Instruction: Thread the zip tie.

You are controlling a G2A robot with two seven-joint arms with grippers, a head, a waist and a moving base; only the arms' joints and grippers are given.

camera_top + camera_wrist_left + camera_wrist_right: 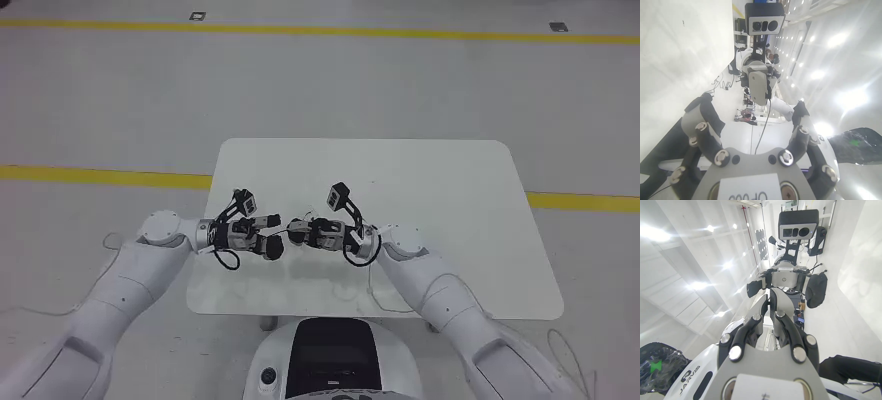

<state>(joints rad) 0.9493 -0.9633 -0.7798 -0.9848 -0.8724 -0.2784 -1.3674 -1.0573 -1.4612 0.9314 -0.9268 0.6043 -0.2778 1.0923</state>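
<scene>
Both grippers face each other tip to tip above the left part of the white table (450, 200). My left gripper (272, 243) is open. In its own wrist view the two black-padded fingers (702, 106) spread wide around the tip of the other arm's hand, with the thin dark zip tie between them. My right gripper (296, 231) is shut, its pale fingers pressed together (771, 294) and pointing into the gap between the left gripper's black pads (815, 291). The zip tie runs out from the right fingers, which seem to pinch it.
The table's front edge (300, 313) lies well below the two grippers. Bare tabletop stretches behind them and to the right. Grey floor with yellow lines (100, 176) surrounds the table.
</scene>
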